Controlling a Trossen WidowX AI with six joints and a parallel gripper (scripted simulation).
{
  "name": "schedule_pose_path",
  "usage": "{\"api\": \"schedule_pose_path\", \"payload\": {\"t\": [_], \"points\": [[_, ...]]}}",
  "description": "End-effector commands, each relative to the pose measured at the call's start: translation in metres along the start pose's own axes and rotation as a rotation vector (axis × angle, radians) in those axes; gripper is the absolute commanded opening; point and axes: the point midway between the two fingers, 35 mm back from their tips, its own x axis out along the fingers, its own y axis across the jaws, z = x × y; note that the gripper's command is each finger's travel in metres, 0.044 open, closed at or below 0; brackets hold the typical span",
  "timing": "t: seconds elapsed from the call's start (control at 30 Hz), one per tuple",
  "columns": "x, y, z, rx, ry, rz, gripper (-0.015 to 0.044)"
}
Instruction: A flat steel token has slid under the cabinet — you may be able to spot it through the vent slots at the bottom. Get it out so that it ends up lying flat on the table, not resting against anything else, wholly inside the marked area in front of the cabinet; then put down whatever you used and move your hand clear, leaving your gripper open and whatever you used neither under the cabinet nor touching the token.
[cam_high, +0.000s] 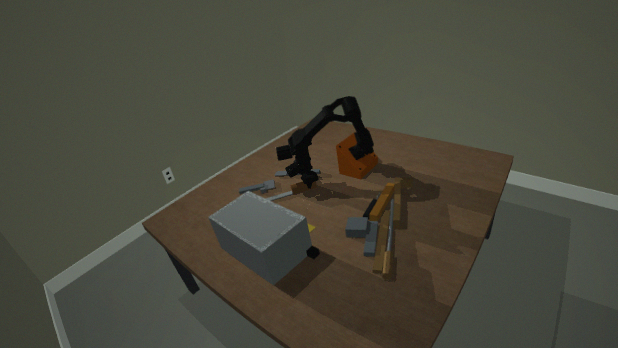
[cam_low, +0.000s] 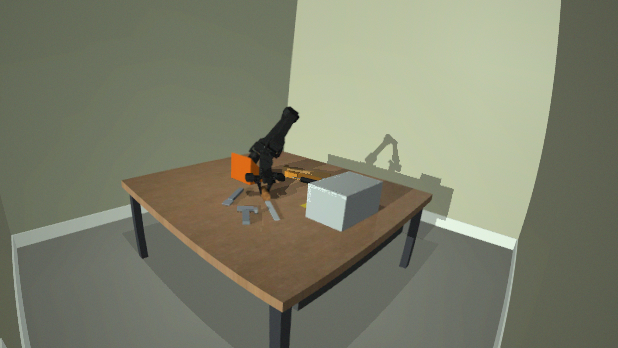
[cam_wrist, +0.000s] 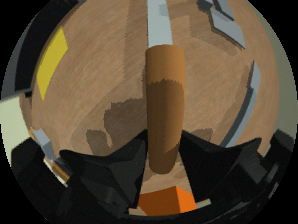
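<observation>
My gripper (cam_high: 309, 185) (cam_low: 265, 192) (cam_wrist: 161, 132) is shut on the brown handle (cam_wrist: 165, 65) of a tool with a flat pale steel blade (cam_high: 281, 196) (cam_low: 273, 211) (cam_wrist: 160, 22). The blade points away from the arm, beside the cabinet. The tool is low over the table; whether it touches the top cannot be told. The cabinet (cam_high: 257, 220) (cam_low: 325, 200) is a light grey box. A yellow patch (cam_high: 311, 228) (cam_low: 303, 205) (cam_wrist: 52, 60) shows beside it, partly hidden by it in the top and exterior views. The steel token and the vent slots cannot be made out.
A grey T-shaped piece (cam_high: 256, 188) (cam_low: 246, 215) and a thin grey bar (cam_low: 233, 197) (cam_wrist: 245, 112) lie on the blade's other side. Wooden beams (cam_high: 382, 201), a grey block (cam_high: 356, 227) and a rod stand across from the cabinet. An orange block (cam_high: 352, 159) (cam_low: 242, 169) stands by the arm's base.
</observation>
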Motion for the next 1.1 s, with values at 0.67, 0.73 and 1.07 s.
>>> {"api": "schedule_pose_path", "payload": {"t": [0.67,0.73,1.07], "points": [[-0.002,-0.028,0.013,0.001,-0.006,-0.006,0.0000],[-0.002,-0.030,0.014,0.001,-0.006,-0.007,0.0000],[-0.002,-0.041,0.019,0.001,-0.006,-0.007,0.0000]]}}
